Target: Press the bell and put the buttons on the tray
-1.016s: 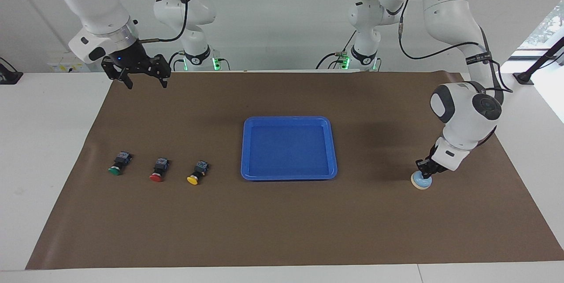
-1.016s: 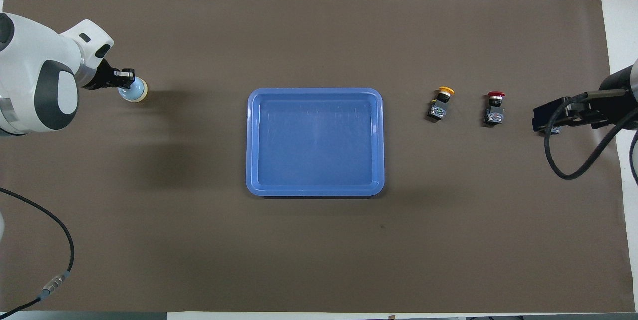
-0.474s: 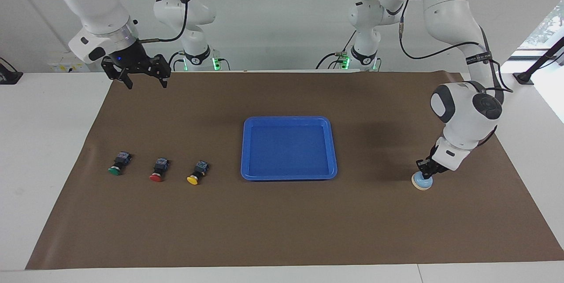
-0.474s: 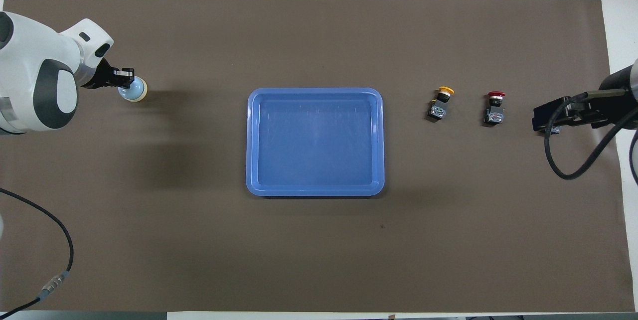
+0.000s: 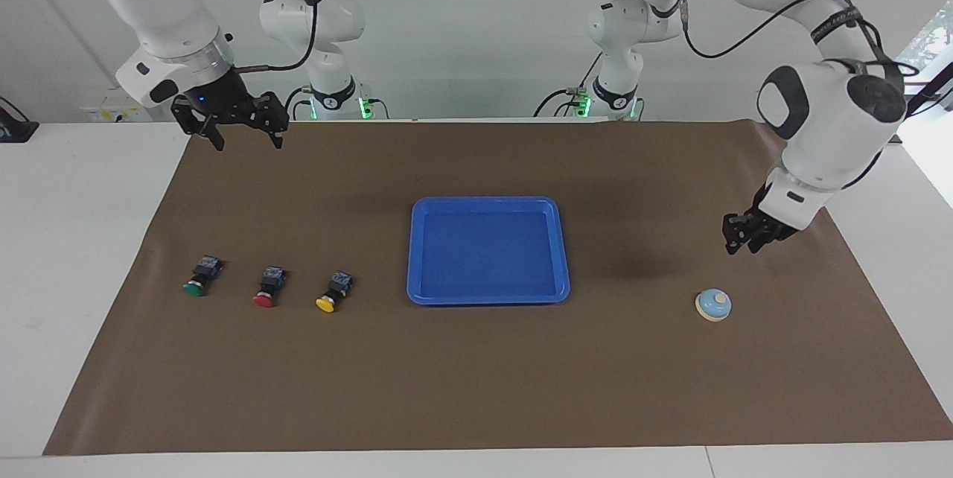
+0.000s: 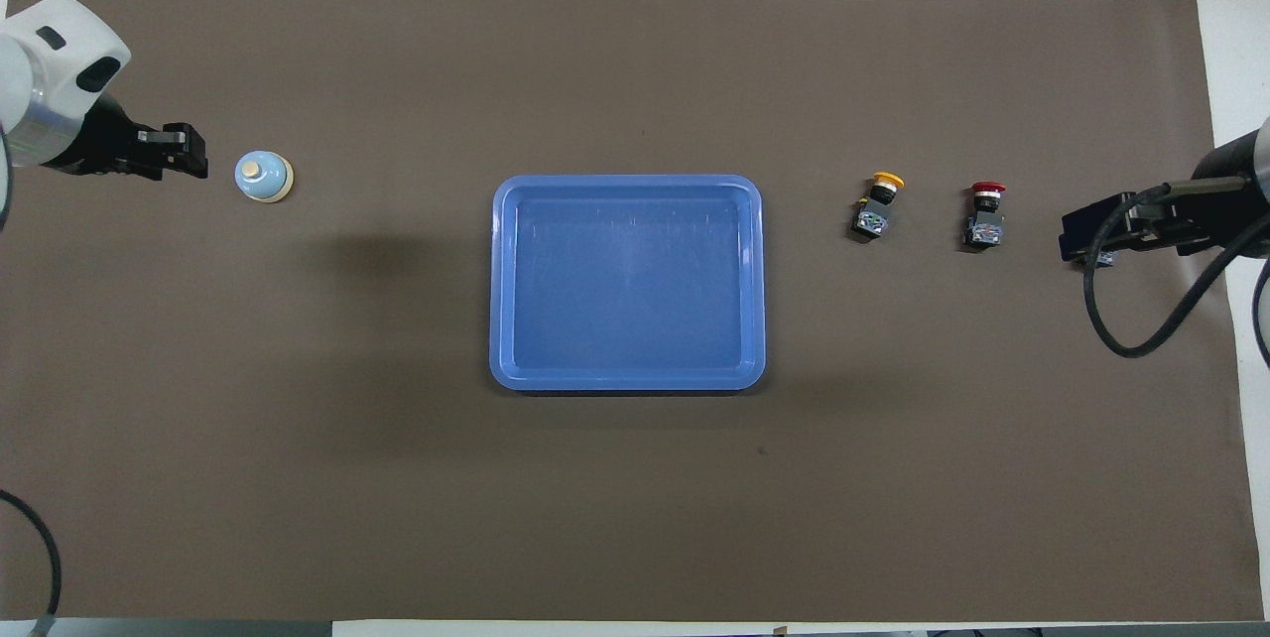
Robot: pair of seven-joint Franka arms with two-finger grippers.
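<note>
The bell (image 5: 713, 305) sits alone on the brown mat (image 5: 476, 389) at the left arm's end of the counter, beside the blue tray (image 5: 488, 202), which holds nothing. The left hand (image 5: 748, 236) hangs in the air above the mat, clear of the bell; whether its fingers are parted or closed cannot be told. A second ago that hand was down on the bell's dome, and it has since lifted off, so the press looks done.

The three buttons lie in a row at the right arm's end: green button (image 5: 198, 278), red button (image 5: 267, 290), and yellow button (image 5: 334, 293) closest to the tray. Each lies on its side, long axis running toward the robots, cap pointing away. The right hand (image 5: 238, 128), fingers spread and empty, waits raised over the green button. It is the nearer arm, so the buttons likely fall to it.
</note>
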